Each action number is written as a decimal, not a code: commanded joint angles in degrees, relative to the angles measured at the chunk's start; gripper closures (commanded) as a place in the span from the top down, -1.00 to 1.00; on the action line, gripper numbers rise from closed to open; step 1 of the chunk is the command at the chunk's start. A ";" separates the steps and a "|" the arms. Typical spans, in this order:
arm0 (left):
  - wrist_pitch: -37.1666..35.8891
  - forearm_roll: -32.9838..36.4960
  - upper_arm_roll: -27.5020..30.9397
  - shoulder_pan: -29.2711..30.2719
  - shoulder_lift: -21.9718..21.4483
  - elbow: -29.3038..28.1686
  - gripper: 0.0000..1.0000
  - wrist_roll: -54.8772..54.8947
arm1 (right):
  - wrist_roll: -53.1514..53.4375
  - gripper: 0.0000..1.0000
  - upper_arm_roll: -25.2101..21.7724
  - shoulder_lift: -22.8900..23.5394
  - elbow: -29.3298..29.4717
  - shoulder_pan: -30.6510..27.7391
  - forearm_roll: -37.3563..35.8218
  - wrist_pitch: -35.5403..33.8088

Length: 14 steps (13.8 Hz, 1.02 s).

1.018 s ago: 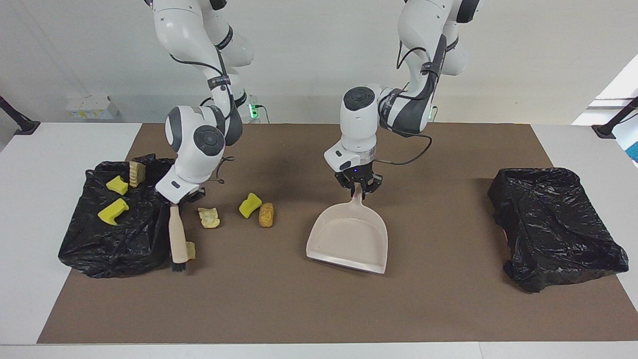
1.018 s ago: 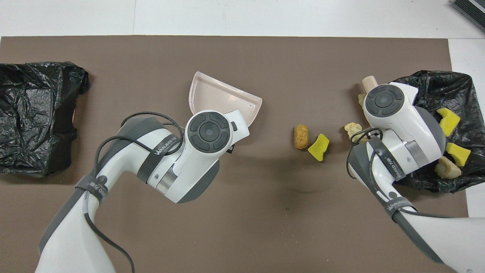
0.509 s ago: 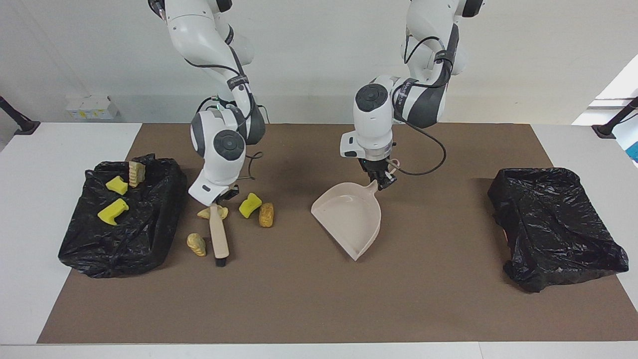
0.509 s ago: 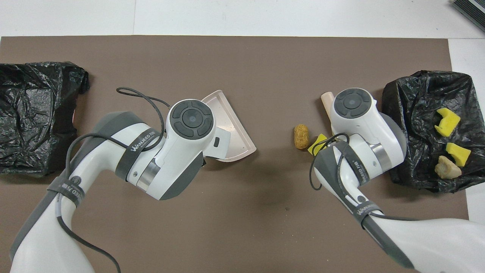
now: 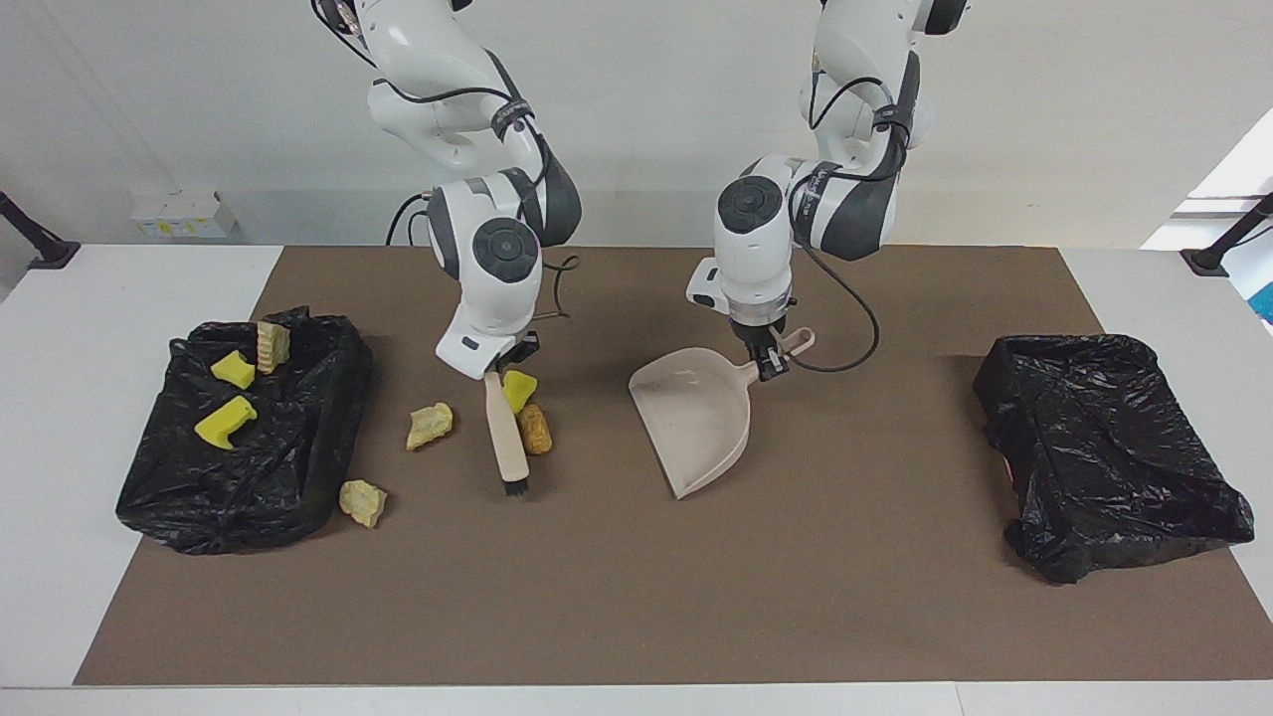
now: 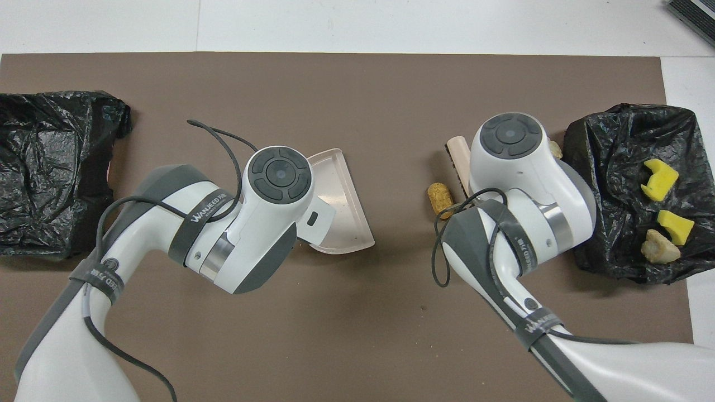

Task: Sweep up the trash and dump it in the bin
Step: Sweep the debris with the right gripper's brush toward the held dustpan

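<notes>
My right claw was clamped on the brush, its handle near two trash scraps, while my left claw gripped the dustpan beside them.

Yellow and tan trash, beige dustpan, glossy black bags, brown mat.

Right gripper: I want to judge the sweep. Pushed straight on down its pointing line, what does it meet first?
The right gripper points down along the brush it holds, whose bristles seem already on the brown mat. So it would likely press into the mat, beside the brown scrap; depth is uncertain.
</notes>
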 commanded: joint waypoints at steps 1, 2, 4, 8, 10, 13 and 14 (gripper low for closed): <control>1.25 0.99 -0.27 -0.78 -2.70 -3.97 -1.00 0.99 | -1.87 -1.00 -0.44 0.72 2.38 -2.34 -7.80 -1.06; 2.55 0.99 -0.36 -0.87 -3.40 -5.81 -1.00 0.99 | -1.60 -1.00 -0.44 0.90 2.29 -4.96 -9.76 -0.35; 3.71 0.99 -0.36 -1.66 -4.28 -7.49 -1.00 0.90 | -1.52 -1.00 -0.35 1.78 2.03 -10.41 -13.09 4.03; 5.03 0.99 -0.36 -2.36 -5.43 -9.51 -1.00 0.81 | 0.76 -1.00 -0.44 4.94 2.38 -12.54 -16.81 6.94; 4.85 0.99 -0.45 -2.36 -6.04 -10.40 -1.00 0.81 | 4.01 -1.00 -0.35 6.17 2.12 -12.54 -17.07 8.35; 4.50 0.99 -0.36 -3.24 -6.83 -11.28 -1.00 0.73 | 4.20 -1.00 -0.27 7.58 1.50 -12.98 -17.16 9.40; 4.41 0.99 -0.36 -3.16 -6.84 -11.36 -1.00 0.73 | 4.11 -1.00 -0.18 7.50 0.46 -13.33 -16.98 9.84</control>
